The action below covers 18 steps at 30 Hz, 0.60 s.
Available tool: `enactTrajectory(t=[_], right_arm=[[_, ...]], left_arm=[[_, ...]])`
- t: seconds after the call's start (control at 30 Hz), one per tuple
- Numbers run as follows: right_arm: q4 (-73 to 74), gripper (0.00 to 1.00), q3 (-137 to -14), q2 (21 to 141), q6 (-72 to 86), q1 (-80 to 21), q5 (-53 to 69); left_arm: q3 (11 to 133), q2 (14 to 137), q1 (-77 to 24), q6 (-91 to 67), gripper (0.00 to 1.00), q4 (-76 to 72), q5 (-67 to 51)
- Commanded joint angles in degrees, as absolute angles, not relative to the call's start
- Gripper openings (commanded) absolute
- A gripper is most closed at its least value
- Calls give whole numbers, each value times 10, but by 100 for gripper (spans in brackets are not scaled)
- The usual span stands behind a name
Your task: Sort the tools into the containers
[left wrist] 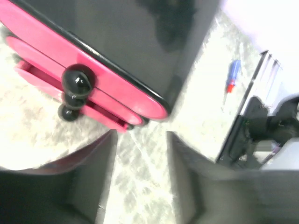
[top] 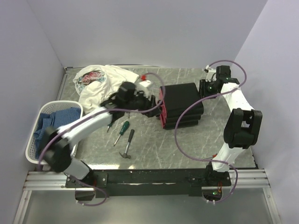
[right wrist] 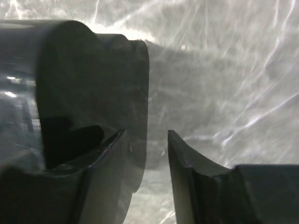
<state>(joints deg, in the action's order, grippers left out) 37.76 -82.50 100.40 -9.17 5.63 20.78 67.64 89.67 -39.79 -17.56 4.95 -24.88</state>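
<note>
The black drawer unit (top: 183, 103) lies mid-table with its pink-red drawer fronts (top: 162, 110) facing left. My left gripper (top: 152, 110) is open and empty just in front of them. In the left wrist view, three round black knobs (left wrist: 77, 82) sit above the open gripper (left wrist: 140, 140), and the lowest drawer (left wrist: 100, 116) stands slightly out. My right gripper (top: 204, 88) is open at the unit's back; the unit's edge (right wrist: 135, 93) runs between the fingers of the open gripper (right wrist: 145, 136). A green screwdriver (top: 123, 128) and a hammer (top: 128, 144) lie at front left. A red-and-blue screwdriver (left wrist: 231, 80) lies on the table at front right.
A white lattice basket (top: 32, 140) with blue cloth stands at the left edge. A white patterned cloth (top: 105, 81) lies at the back left. Another tool (top: 109, 126) pokes out from under my left arm. Walls close in the table at the back and sides.
</note>
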Motion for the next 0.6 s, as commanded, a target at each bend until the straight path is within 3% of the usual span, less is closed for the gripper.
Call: enactTrajectory(t=[0.0,0.03,0.07,0.1,0.23,0.37,0.57], right_arm=[[420,51,-840,968,-72,67,208],[420,61,-846,967,-66,69,208],[423,63,-852,967,-60,69,213],[426,75,-870,966,-59,68,219],[434,79,-920,950,-72,61,236],[403,80,-954,933,-73,54,255],[384,63,-955,929,-44,34,347]], left_arm=[[602,751,-382,-67,77,46,-247],[589,743,-380,-48,80,24,-252],[582,738,-379,-48,83,9,-261],[582,741,-378,-55,84,6,-265],[599,781,-332,-194,86,-14,-284],[539,798,-263,-371,89,-177,-332],[547,864,-229,-459,90,-262,-468]])
